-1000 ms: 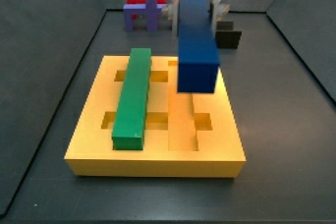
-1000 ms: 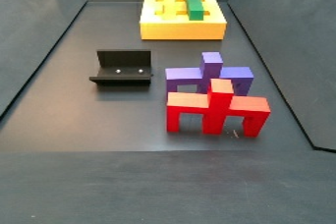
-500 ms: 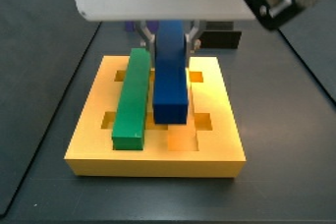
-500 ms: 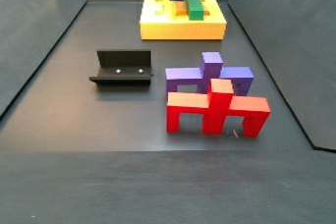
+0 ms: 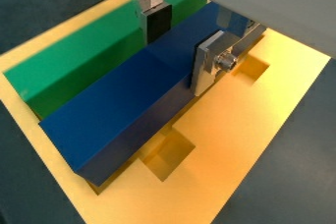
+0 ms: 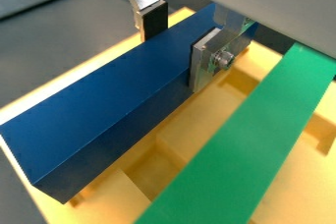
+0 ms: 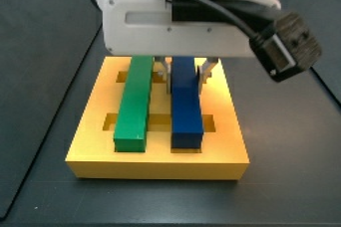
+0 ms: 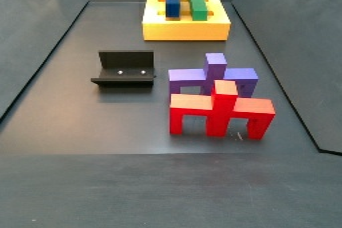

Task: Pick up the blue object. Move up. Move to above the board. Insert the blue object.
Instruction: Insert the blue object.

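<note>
Blue bar (image 7: 185, 110) lies lengthwise on the yellow board (image 7: 94, 151), parallel to the green bar (image 7: 134, 100) and just beside it, with a strip of yellow showing between them. In a side view its near end reaches almost to the board's front edge, level with the green bar's near end. Whether it is seated fully down in a groove or only resting over one cannot be told.

The gripper (image 5: 178, 41) is down over the far part of the blue bar (image 5: 132, 100), its silver fingers (image 5: 207, 63) clamped on the bar's two long sides; in both wrist views one plate with a dark pad presses each flank (image 6: 206, 59). The green bar (image 6: 250, 149) runs alongside in both wrist views, and rectangular cut-outs (image 5: 167, 152) in the board open next to the blue bar's free end.

From the side, the white body of the arm hangs over the back of the board, hiding the bars' far ends. In a side view the board (image 8: 181, 29) sits at the far end of the dark floor, with both bars on top. Well apart from it, nearer that camera, stand the fixture (image 8: 124, 69) and the purple-and-red block structure (image 8: 218, 100).
</note>
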Available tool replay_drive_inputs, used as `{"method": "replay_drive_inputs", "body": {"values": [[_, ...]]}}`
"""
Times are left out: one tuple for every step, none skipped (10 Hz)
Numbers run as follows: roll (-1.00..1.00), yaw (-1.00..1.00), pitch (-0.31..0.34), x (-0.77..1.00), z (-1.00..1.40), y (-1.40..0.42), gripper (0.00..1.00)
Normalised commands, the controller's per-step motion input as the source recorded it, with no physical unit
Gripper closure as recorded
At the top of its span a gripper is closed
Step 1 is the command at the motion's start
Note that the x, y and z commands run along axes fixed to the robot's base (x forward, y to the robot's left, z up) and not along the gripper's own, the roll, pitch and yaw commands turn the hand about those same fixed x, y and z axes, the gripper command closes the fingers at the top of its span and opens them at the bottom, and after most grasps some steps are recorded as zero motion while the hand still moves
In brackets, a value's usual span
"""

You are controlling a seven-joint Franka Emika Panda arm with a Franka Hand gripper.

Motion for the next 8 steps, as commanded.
{"method": "replay_drive_inputs", "body": {"values": [[-0.10,0.00,-0.119,-0.10,-0.24,0.00,1.00],[-0.09,0.00,-0.099,-0.05,-0.19,0.00,1.00],[-0.05,0.00,-0.074,0.00,-0.19,-0.08,1.00],[-0.01,0.00,-0.043,0.16,-0.24,-0.09,1.00],[0.00,0.00,-0.050,0.09,-0.28,-0.10,1.00],[-0.02,0.00,-0.077,0.00,-0.26,-0.08,1.00],[-0.01,0.00,-0.077,-0.05,-0.22,0.00,1.00],[0.00,0.00,0.000,0.00,0.00,0.00,1.00]]}}
